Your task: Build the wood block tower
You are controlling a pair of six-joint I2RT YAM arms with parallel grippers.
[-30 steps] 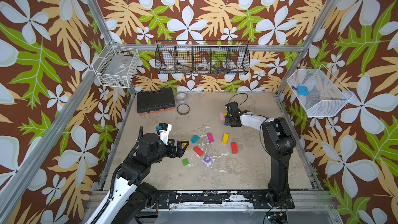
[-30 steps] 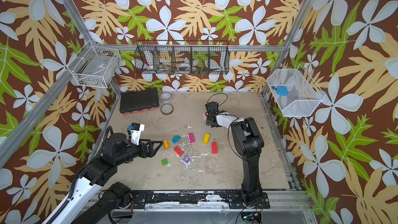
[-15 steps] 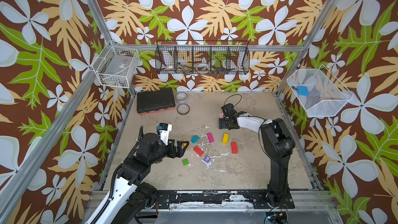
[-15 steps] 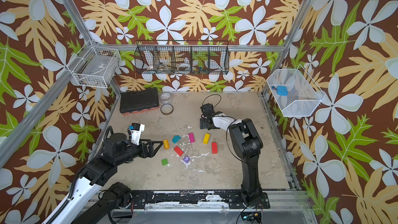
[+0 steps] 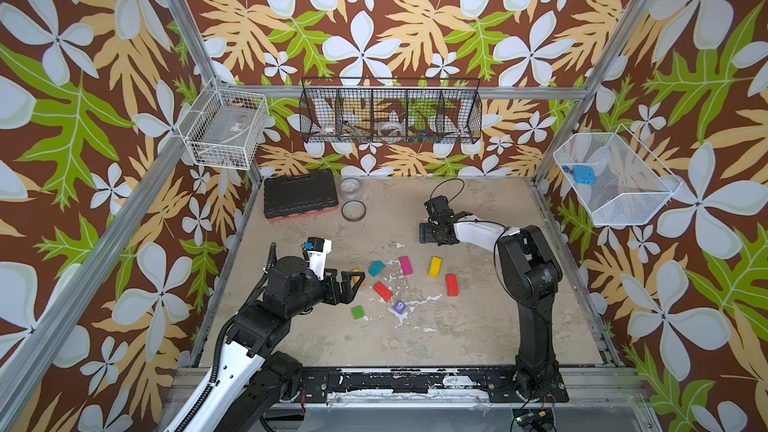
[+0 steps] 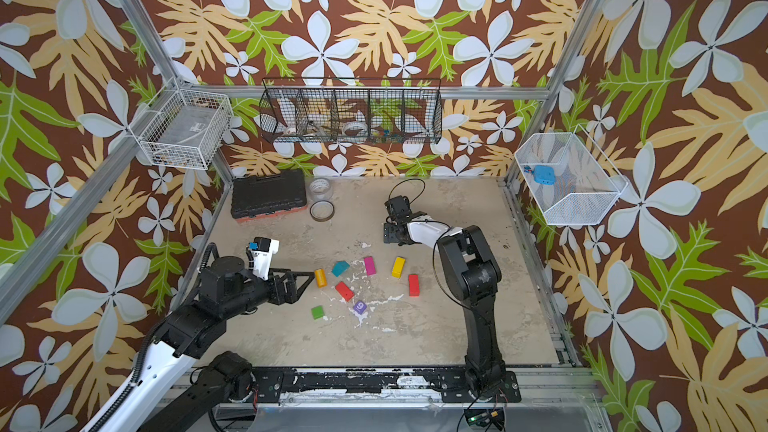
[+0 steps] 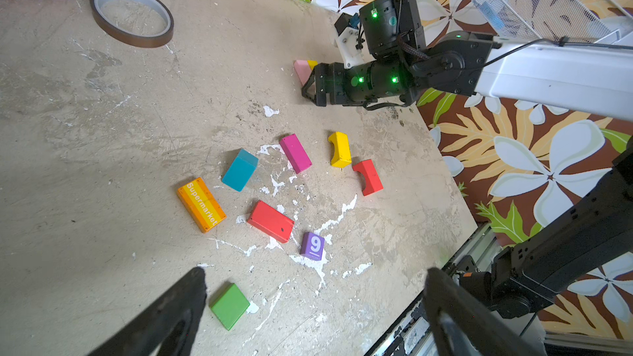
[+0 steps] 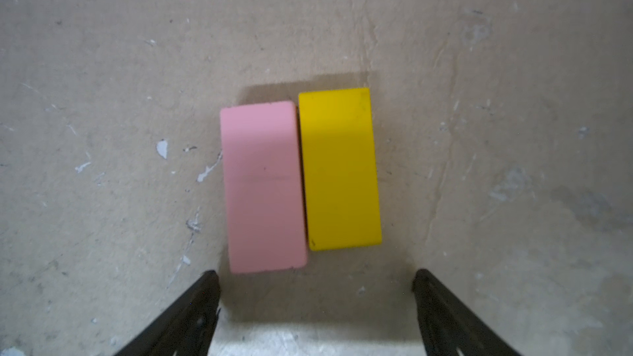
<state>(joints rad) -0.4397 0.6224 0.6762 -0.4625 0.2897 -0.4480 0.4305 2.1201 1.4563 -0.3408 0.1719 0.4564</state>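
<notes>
Tabletop (image 5: 478,338): bare beige, scuffed, flecked with white chips. Flowered wallpaper (image 5: 374,14) on three sides, and a black wire basket (image 5: 390,114) on the back wall. At back left we log a black toolbox (image 5: 299,197), a clear jar (image 5: 351,188) and a tape ring (image 5: 353,210).

Mid-table we count eight loose blocks, all lying on the surface, none on another: orange block (image 6: 320,277), teal block (image 5: 377,268), magenta block (image 5: 406,265), yellow arch (image 5: 434,266), red arch (image 5: 451,284), red brick (image 5: 382,290), purple cube (image 5: 399,307) marked 9, green block (image 5: 358,312).

In both top views the right claw (image 5: 429,234) covers what sits under it, behind the loose group. Its wrist view gives us the pink brick (image 8: 263,186) and yellow brick (image 8: 339,169), flat, long sides touching. The left wrist view catches only a corner of that pair, but reads "Supermarket" on the orange block.

Right claw: fingers spread wider than the pair, hanging just over it, touching neither as far as we see, empty. Left claw (image 6: 309,284): spread wide, empty, tips high above the table, not touching the orange block.
</notes>
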